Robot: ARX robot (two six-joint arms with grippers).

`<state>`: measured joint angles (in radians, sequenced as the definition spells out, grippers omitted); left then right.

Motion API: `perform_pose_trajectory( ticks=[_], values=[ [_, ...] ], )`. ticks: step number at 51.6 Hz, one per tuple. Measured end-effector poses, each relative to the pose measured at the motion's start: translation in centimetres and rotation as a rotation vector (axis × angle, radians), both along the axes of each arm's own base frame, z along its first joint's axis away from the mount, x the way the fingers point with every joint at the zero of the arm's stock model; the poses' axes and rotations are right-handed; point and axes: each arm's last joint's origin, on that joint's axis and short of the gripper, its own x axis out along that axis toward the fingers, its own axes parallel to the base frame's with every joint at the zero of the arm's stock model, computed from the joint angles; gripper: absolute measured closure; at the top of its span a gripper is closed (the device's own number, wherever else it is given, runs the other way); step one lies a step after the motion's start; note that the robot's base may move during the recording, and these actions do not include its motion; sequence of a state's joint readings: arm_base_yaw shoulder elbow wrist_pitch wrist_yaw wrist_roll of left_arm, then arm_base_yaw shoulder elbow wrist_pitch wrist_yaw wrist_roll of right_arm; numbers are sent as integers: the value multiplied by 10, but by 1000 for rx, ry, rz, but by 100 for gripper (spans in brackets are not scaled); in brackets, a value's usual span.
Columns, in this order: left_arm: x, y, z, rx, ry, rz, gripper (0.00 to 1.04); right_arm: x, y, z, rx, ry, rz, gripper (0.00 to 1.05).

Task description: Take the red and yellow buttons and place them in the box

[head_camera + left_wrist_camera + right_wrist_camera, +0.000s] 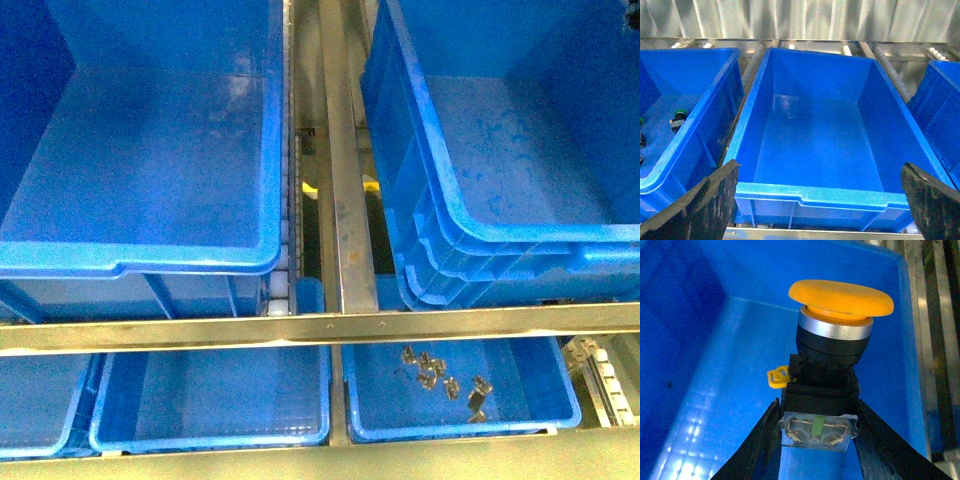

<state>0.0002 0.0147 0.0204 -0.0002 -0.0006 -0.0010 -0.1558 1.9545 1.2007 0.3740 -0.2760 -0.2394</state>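
My right gripper (pixel 819 435) is shut on the yellow button (pixel 840 297), its fingers clamping the black body and the clear contact block, with the mushroom cap pointing away. The button hangs over the floor of a deep blue tote (pixel 715 365). In the front view the box (pixel 480 235) stands at the back right, nested so that several rims show, and only a sliver of my right gripper appears there, at the top right edge. My left gripper (pixel 819 175) is open, its black fingers (pixel 710 200) spread wide before an empty blue tote (pixel 815 195). Red buttons are out of view.
A single large blue tote (pixel 140 255) stands at the back left. A metal rail (pixel 320 328) crosses in front of two shallow blue trays (pixel 210 435); the right tray (pixel 565 395) holds small metal parts (pixel 440 375). In the left wrist view a neighbouring tote (pixel 690 150) holds green-capped switches (pixel 679 117).
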Motion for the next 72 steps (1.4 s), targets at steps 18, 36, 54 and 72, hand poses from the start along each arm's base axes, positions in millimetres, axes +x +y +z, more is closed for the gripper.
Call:
perform_pose_trajectory(
  ticks=[18,36,54,72],
  values=[
    [0,0,0,0,0,0,8,61,25,-25,152,48,-3,72],
    [0,0,0,0,0,0,8,92,32,-54,231,154,-22,72],
    [0,0,0,0,0,0,8,123,32,-118,152,293,-89,72],
    [0,0,0,0,0,0,8,138,42,-127,103,292,-74,43]
  ],
)
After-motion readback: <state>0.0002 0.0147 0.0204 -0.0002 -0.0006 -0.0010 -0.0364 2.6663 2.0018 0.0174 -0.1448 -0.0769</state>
